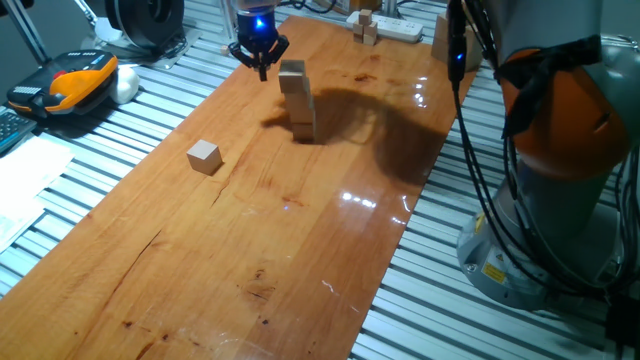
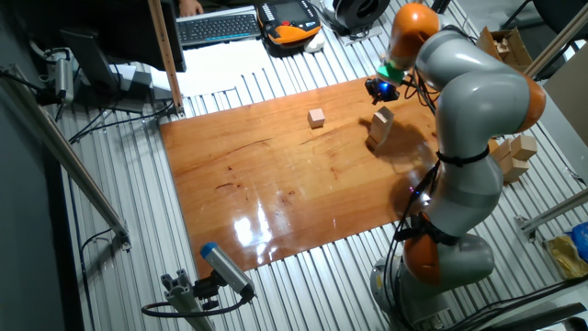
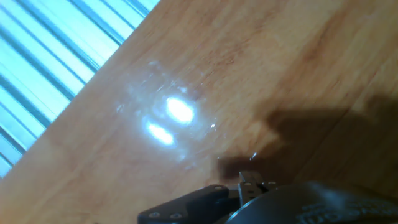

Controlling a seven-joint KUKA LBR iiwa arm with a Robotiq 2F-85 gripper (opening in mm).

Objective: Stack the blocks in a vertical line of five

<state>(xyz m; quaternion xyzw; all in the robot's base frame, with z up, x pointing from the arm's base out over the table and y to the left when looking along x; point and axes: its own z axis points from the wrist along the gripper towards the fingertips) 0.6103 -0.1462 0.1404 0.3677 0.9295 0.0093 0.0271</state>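
Note:
A leaning stack of several tan blocks stands on the far part of the wooden tabletop; it shows again in the other fixed view. One single block lies apart to the left of the stack. My gripper hovers just left of the stack's top block, close to it and not touching, shut with nothing between its fingers. The hand view shows only bare wood with lamp glare, some of the slatted metal table and a dark part of the hand; no block appears there.
A white power strip with tiny wooden pieces sits at the far end of the board. Larger pale blocks lie off the board beside the arm's base. An orange-and-black pendant and a keyboard rest on the slatted metal table.

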